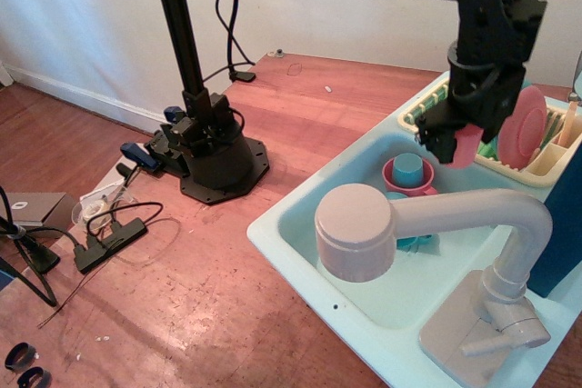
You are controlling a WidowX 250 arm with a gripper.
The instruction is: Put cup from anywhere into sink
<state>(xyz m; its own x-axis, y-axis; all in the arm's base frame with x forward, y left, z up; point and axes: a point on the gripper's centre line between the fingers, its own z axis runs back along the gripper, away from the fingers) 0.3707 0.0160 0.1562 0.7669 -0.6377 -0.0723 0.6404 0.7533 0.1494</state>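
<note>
My gripper is shut on the small pink cup and holds it in the air over the far right part of the pale aqua sink, just in front of the dish rack. Only the cup's lower right side shows past the black fingers. Below and to the left, inside the basin, a blue cup sits in a round pink cup. The beige-grey faucet stands over the near part of the basin.
A cream dish rack behind the sink holds a green mat, an upright pink plate and a teal one. The arm's black base stands on the wooden table at left, with cables and a power strip near the left edge.
</note>
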